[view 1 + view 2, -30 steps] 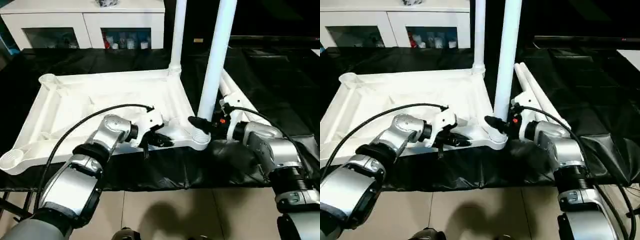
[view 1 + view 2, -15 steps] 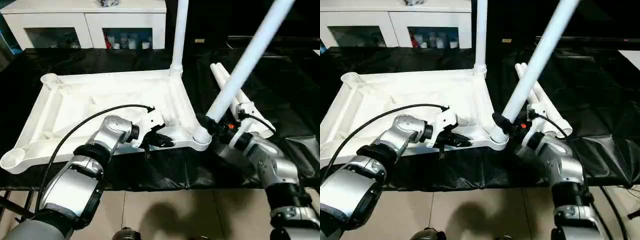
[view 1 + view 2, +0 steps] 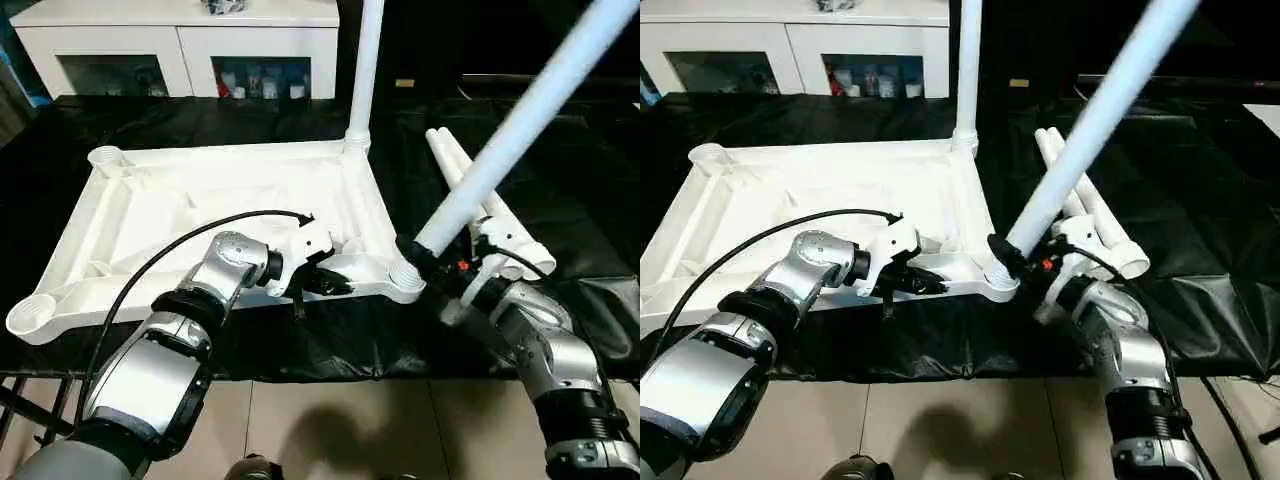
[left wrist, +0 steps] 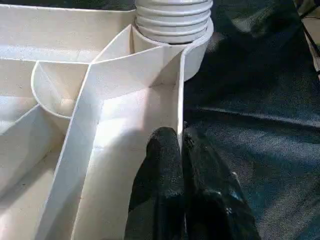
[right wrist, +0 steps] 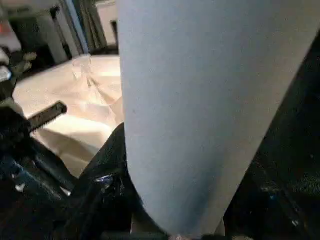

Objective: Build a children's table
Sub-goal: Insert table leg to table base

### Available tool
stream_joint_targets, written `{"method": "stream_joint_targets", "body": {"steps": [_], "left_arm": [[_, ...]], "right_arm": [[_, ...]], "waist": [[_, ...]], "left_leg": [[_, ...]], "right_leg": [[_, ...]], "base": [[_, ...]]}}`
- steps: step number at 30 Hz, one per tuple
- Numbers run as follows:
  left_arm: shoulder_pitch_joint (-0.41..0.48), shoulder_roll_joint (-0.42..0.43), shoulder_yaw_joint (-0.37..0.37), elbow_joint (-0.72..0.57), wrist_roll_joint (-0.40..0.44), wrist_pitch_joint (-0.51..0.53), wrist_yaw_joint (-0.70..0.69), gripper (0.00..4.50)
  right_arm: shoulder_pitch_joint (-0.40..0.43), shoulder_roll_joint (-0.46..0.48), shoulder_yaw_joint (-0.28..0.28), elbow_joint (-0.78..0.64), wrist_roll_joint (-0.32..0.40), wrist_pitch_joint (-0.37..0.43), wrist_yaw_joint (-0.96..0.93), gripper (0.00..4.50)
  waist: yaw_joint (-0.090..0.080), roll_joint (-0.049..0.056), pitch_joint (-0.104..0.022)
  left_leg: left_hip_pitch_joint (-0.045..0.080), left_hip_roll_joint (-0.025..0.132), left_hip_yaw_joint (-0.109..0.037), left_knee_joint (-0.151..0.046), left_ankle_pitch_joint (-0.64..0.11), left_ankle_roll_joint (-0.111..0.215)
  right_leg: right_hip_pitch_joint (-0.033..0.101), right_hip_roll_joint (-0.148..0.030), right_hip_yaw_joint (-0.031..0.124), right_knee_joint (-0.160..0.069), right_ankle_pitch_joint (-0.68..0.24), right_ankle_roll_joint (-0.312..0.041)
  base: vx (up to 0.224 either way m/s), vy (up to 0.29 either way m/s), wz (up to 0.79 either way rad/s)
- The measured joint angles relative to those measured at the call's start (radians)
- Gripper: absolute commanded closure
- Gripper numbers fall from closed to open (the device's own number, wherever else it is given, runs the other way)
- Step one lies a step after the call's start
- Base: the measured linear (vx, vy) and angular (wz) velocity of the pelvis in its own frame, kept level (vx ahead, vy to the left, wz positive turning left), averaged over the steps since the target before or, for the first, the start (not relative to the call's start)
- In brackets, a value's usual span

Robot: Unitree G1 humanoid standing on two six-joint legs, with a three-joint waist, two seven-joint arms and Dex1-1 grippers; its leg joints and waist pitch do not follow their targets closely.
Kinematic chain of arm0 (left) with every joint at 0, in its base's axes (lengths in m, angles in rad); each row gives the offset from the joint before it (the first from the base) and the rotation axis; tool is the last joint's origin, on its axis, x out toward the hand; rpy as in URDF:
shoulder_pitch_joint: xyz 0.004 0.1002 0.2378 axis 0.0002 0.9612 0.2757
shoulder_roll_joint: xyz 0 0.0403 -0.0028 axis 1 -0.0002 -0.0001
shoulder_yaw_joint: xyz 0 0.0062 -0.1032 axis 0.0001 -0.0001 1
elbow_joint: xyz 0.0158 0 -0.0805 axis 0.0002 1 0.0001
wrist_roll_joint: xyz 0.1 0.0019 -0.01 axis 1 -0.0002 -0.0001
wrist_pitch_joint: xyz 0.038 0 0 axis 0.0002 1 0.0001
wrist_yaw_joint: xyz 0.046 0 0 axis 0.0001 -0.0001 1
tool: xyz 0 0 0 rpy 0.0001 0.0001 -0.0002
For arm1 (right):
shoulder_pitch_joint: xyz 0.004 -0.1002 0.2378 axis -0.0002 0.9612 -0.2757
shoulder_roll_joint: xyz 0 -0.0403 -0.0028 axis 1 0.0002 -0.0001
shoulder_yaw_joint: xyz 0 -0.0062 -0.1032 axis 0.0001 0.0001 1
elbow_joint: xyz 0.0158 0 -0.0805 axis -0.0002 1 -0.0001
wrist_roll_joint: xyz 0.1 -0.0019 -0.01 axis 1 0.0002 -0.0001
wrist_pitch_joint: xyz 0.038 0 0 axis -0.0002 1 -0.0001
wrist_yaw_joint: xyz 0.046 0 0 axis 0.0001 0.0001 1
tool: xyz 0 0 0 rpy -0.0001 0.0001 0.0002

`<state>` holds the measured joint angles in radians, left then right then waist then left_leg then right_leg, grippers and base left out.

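The children's table top (image 3: 200,215) lies upside down on black cloth, ribs up, with round sockets at its corners. One white leg (image 3: 362,70) stands upright in the far right corner. My right gripper (image 3: 425,262) is shut on a second leg (image 3: 520,120) low down. That leg leans steeply to the right, and its smooth lower end (image 4: 172,20) is at the near right corner socket (image 3: 405,283). My left gripper (image 4: 181,137) is shut on the top's thin near rim (image 4: 179,105), just left of that socket. Two more legs (image 3: 480,195) lie on the cloth to the right.
A white glass-door cabinet (image 3: 180,40) stands behind the work table. The black cloth (image 3: 560,180) hangs over the table's front edge, with tiled floor (image 3: 330,430) below. My left arm's black cable (image 3: 180,245) arcs over the table top.
The leg in my right gripper has tipped from upright to a steep lean to the right, and my right forearm has swung with it. My left gripper keeps its hold on the rim.
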<state>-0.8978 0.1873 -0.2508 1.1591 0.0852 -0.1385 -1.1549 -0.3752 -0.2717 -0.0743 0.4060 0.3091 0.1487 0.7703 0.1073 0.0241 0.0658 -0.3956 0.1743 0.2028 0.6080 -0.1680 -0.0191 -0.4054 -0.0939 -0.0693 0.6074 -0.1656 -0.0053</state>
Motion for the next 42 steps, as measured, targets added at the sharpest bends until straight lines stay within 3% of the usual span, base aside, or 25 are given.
{"method": "stream_joint_targets", "body": {"steps": [7, 15, 34, 38, 42], "left_arm": [[0.003, 0.007, 0.0, 0.0, 0.001, -0.001, 0.001, 4.5], [0.003, 0.009, 0.0, 0.0, 0.007, -0.007, -0.014, 4.5], [0.036, 0.073, 0.009, -0.009, -0.003, -0.081, -0.175, 4.5], [0.036, 0.074, 0.011, -0.009, -0.003, -0.077, -0.175, 4.5], [0.032, 0.065, 0.029, -0.005, -0.003, -0.03, -0.092, 4.5]], "right_arm": [[-0.057, -0.046, 0.062, 0.013, -0.044, 0.028, 0.044, 2.61], [-0.1, -0.094, 0.121, 0.033, -0.09, 0.041, 0.14, 2.61], [-0.001, -0.062, 0.125, -0.05, -0.046, -0.007, 0.243, 2.61], [-0.004, -0.056, 0.127, -0.037, -0.053, -0.033, 0.243, 2.61], [-0.06, -0.008, 0.121, 0.059, -0.096, -0.088, 0.126, 2.61]], "waist": [[-0.009, 0.0, 0.0], [-0.005, -0.005, -0.002], [-0.003, -0.001, -0.005], [-0.004, -0.001, -0.005], [-0.018, -0.001, -0.004]], "left_leg": [[0.003, 0.0, 0.0, -0.001, 0.0, 0.0], [0.005, 0.0, 0.0, -0.005, 0.0, 0.0], [0.009, 0.0, 0.002, -0.012, 0.0, -0.001], [0.01, 0.0, 0.002, -0.013, 0.0, -0.001], [0.012, 0.0, 0.002, -0.013, 0.0, -0.002]], "right_leg": [[0.003, 0.0, 0.0, -0.001, -0.003, 0.004], [0.004, 0.0, 0.0, -0.002, -0.001, 0.002], [0.007, 0.001, 0.0, -0.008, -0.001, 0.002], [0.007, 0.001, 0.0, -0.008, -0.001, 0.002], [0.007, 0.001, 0.0, -0.008, -0.001, 0.002]], "base": [[0.0, 0.0, 0.0], [0.0, 0.0, 0.0], [0.0, 0.0, 0.0], [0.0, 0.0, 0.0], [0.0, 0.0, 0.0]]}}
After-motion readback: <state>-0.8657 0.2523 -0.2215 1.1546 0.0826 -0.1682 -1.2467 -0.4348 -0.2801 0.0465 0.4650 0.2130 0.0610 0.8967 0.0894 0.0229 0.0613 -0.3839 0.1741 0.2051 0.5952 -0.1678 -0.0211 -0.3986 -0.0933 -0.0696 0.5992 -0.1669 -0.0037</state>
